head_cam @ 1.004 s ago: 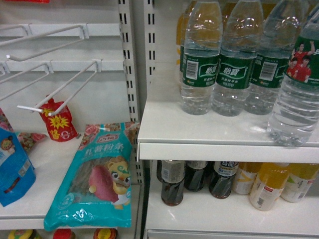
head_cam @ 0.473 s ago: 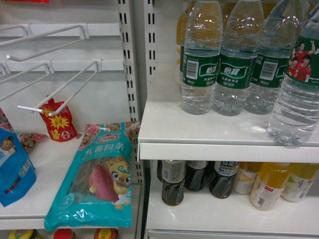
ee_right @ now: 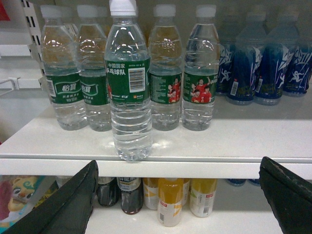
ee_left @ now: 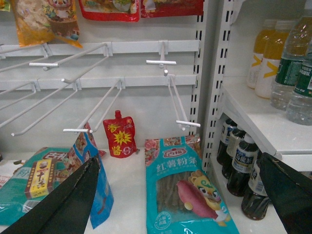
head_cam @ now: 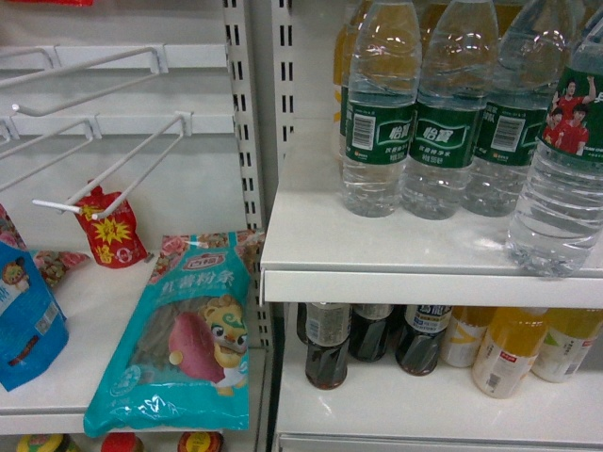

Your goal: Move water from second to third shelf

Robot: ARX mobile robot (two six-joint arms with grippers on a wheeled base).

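One water bottle (head_cam: 563, 188) stands apart from the others at the front edge of the upper white shelf (head_cam: 424, 282). In the right wrist view this water bottle (ee_right: 129, 97) is left of centre, its barcode facing me. A row of matching green-labelled water bottles (ee_right: 165, 83) stands behind it. My right gripper (ee_right: 180, 204) is open below the shelf lip (ee_right: 195, 165), a little short of the bottle, with nothing between its fingers. My left gripper (ee_left: 175, 200) is open over the left bay and holds nothing. Neither gripper shows in the head view.
Dark tea bottles (head_cam: 330, 348) and yellow drinks (head_cam: 509, 353) fill the shelf below. Blue-wrapped bottles (ee_right: 253, 68) stand right of the water. In the left bay lie a teal noodle packet (ee_left: 187, 187) and a red pouch (head_cam: 111, 231), with white peg hooks (head_cam: 132, 169) jutting out above.
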